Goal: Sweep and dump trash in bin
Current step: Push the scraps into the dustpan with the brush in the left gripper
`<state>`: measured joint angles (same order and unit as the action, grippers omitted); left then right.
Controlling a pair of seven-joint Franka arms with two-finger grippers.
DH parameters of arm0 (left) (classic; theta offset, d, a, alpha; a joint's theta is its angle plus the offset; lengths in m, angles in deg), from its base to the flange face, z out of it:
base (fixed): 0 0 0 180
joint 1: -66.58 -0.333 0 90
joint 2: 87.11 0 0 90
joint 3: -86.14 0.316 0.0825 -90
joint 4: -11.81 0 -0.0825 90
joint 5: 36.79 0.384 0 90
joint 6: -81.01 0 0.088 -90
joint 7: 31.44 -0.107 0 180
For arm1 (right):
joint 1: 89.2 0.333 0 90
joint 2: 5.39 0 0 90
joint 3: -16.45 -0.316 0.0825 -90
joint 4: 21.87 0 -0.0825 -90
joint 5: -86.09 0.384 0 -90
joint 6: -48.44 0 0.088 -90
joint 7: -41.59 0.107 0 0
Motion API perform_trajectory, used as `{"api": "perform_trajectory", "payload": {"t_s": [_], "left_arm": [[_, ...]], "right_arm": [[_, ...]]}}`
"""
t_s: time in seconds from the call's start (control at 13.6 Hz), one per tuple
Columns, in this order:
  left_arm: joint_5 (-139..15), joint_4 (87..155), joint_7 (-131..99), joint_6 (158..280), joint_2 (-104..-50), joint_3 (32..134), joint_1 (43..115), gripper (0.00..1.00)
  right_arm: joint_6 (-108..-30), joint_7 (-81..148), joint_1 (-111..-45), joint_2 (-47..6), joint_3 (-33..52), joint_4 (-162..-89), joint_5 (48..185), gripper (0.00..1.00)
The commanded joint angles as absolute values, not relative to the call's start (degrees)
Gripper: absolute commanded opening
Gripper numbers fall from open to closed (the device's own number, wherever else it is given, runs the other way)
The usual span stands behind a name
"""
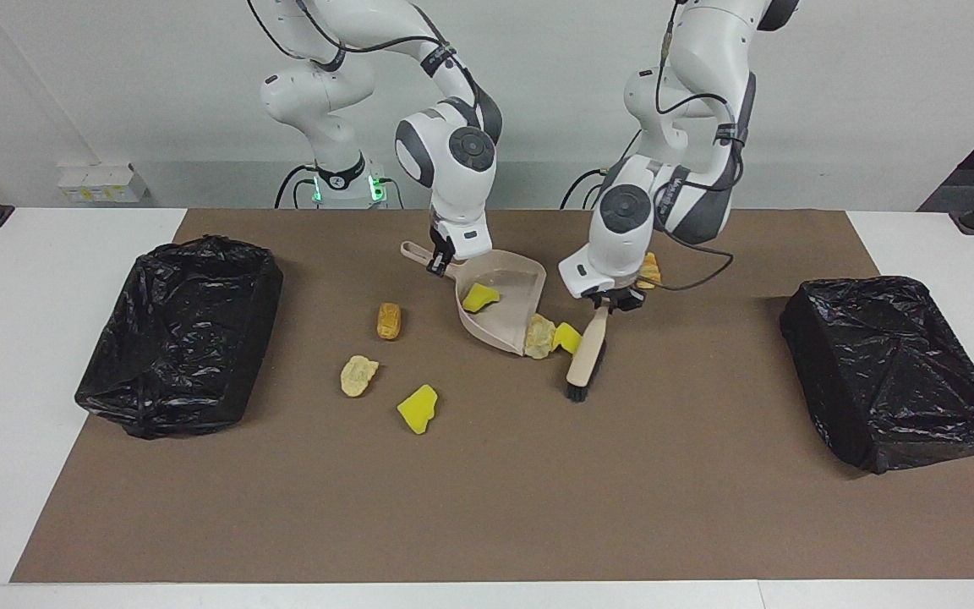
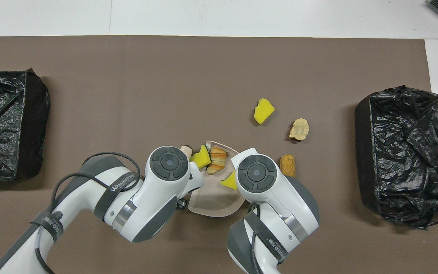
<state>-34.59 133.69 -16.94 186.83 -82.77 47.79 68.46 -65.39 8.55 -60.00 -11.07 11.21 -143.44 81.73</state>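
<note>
My right gripper (image 1: 436,260) is shut on the handle of the beige dustpan (image 1: 504,315), which rests tilted on the mat with a yellow trash chunk (image 1: 478,296) in it. My left gripper (image 1: 610,302) is shut on the wooden brush (image 1: 586,355), bristles down on the mat. A tan lump (image 1: 540,335) lies at the pan's lip, and a yellow chunk (image 1: 568,337) is pressed between it and the brush. Both show in the overhead view, the lump (image 2: 218,160) and the chunk (image 2: 202,160). An orange lump (image 1: 648,271) lies nearer to the robots, partly hidden by the left arm.
Three more scraps lie toward the right arm's end: an orange lump (image 1: 388,321), a tan lump (image 1: 358,375) and a yellow chunk (image 1: 418,408). Black-bagged bins stand at each end of the mat, one (image 1: 178,334) at the right arm's end, one (image 1: 893,372) at the left arm's.
</note>
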Motion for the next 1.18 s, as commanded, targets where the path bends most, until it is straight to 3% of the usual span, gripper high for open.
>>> {"api": "perform_trajectory", "payload": {"t_s": [0.0,0.37,0.66,0.81,1.11], "left_arm": [[-40.54,134.07,-13.09,186.99,-86.76,46.34,68.25,0.0],[-41.71,133.36,-13.25,186.5,-87.89,44.92,68.25,0.0],[-41.88,133.53,-13.78,173.75,-97.02,45.62,68.51,0.0],[-41.88,134.67,-12.99,169.09,-100.37,51.22,68.6,0.0],[-41.88,144.14,-4.84,169.86,-106.26,57.73,67.98,0.0]], "right_arm": [[-65.64,8.2,-60.55,-11.46,10.91,-142.9,80.64,0.0],[-64.33,8.11,-60.46,-11.28,10.91,-142.9,80.56,0.0],[-63.71,6.27,-60.46,-10.84,10.91,-142.64,80.38,0.0],[-63.27,2.07,-62.56,-10.49,10.91,-141.59,80.9,0.0],[-59.49,0.91,-61.96,-9.44,10.83,-141.4,81.26,0.0]]}}
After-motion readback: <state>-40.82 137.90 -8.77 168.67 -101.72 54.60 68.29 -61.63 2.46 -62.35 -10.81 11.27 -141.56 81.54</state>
